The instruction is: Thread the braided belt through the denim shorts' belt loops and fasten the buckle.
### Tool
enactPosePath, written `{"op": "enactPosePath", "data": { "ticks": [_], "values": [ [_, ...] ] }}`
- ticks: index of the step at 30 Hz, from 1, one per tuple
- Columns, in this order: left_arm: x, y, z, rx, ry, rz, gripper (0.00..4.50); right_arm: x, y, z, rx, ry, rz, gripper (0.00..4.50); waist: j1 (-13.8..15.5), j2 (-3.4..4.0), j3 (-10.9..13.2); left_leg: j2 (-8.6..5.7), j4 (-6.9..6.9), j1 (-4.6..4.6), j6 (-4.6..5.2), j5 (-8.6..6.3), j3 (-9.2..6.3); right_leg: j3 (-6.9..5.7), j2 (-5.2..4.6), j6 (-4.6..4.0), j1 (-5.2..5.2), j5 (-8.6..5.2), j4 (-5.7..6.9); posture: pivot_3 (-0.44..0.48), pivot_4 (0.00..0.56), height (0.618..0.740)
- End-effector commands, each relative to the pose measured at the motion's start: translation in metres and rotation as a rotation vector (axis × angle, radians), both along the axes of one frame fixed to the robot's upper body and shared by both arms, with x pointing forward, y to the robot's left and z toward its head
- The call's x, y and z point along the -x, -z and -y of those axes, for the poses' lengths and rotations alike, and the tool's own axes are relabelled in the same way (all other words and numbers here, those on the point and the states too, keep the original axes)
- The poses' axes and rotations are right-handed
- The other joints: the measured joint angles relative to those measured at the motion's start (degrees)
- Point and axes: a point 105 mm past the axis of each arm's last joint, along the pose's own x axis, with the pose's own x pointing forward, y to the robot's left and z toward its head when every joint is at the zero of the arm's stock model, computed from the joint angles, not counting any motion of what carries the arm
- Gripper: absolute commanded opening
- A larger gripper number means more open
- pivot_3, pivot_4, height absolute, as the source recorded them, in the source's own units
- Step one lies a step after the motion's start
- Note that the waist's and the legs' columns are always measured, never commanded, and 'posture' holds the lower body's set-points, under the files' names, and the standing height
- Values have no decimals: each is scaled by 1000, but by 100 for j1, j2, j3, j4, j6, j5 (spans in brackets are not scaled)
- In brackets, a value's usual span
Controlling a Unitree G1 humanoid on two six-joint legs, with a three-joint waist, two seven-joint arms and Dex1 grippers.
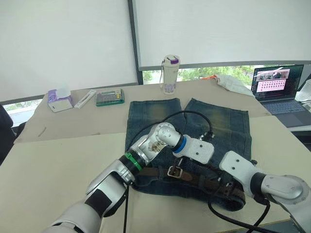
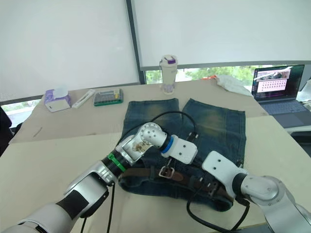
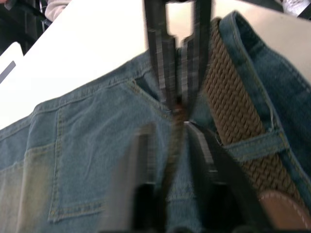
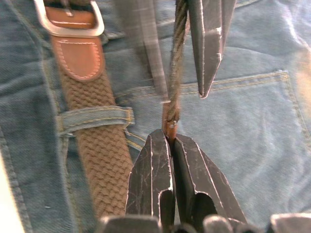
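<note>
**Head views.** The denim shorts lie flat on the table, with the waistband at the 6 o'clock edge and the legs pointing to 12. The braided belt runs along the waistband. Its buckle sits near the middle of the band, and a curl of strap lies at the 4 o'clock corner. Both wrists are over the waistband, the left at 12 o'clock of the buckle and the right at 3 o'clock of it.

At the far edge of the table:
- a bottle at 12 o'clock, with purple print too small to read
- a laptop at 2 o'clock, its screen a pink grid that cannot be read
- a tissue box and a green case at 10 to 11 o'clock, with no label legible

**Left wrist view.** The right gripper is pinched onto the thin brown tip of the belt, just above the denim. The left gripper meets it tip to tip. Its fingers are blurred. Beside them the woven strap passes under a belt loop.

**Right wrist view.** The right gripper's jaws are clamped on the leather tip of the belt's free end, which is seen edge-on. The left gripper has its fingers apart, straddling that strand just beyond the clamp, and I see no firm contact. To one side, well apart from the tips, the strap lies under a denim loop. The silver buckle and its tan leather tab lie beyond that loop. No brand stamp is visible on the tab.
</note>
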Motion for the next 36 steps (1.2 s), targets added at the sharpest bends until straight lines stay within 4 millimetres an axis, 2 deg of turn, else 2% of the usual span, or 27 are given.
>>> {"op": "enactPosePath", "data": {
  "ticks": [1, 10, 12, 16, 19, 25, 30, 36],
  "values": [
    [-4, -3, -4, 3, 0, 42, 16, 2, -11, -11, 5, -51, 51, 0, -1, 0, 0, 0, 0, 1, 0, 0, 0, 0, 0, 0, 0, 0, 1, 0, 150, 740],
    [-16, 5, -26, 0, -83, 15, 16, 1, -18, -15, -50, -48, 70, 0, -13, 1, -1, 1, 0, 2, 0, 0, -1, 0, 1, 0, 0, 0, 3, 0, 150, 740],
    [-22, 3, -34, 43, -145, -44, 0, 7, -19, -22, -131, -70, 44, 772, -22, 2, -2, 1, 0, 3, 0, 0, -1, 0, 1, 0, -1, 0, 3, 0, 150, 740],
    [-33, 2, -49, 87, -265, -114, 0, 10, -18, -31, -217, -69, 20, 2045, -50, 3, -2, 6, 0, 7, 0, 0, -2, 0, 6, 0, -3, 0, 17, 0, 150, 740],
    [-34, 8, -61, 88, -321, -140, 0, 20, -3, -40, -209, -111, -53, 2045, -10, 5, -3, -2, 8, 6, 3, -1, -3, 0, -1, 0, -4, 0, 23, 0, 150, 740],
    [-26, 22, -76, 85, -364, -189, 0, -2, 12, -43, -169, -80, -29, 2045, -42, 8, -5, -2, 11, 9, 1, -1, -1, 3, -1, 0, -6, 0, 28, 0, 150, 740],
    [-21, 28, -87, 130, -397, -228, 0, -1, 14, -57, -191, -138, -54, 2045, -48, 12, -8, 1, 9, 8, 0, 0, -2, 4, 0, -1, -12, 0, 35, 0, 150, 740],
    [-21, 29, -95, 167, -429, -259, 0, -1, 18, -56, -159, -158, -76, 2045, -25, 18, -11, -2, 15, 5, 0, -1, -3, 4, -4, -1, -11, 0, 35, 0, 150, 740]
  ]
}}
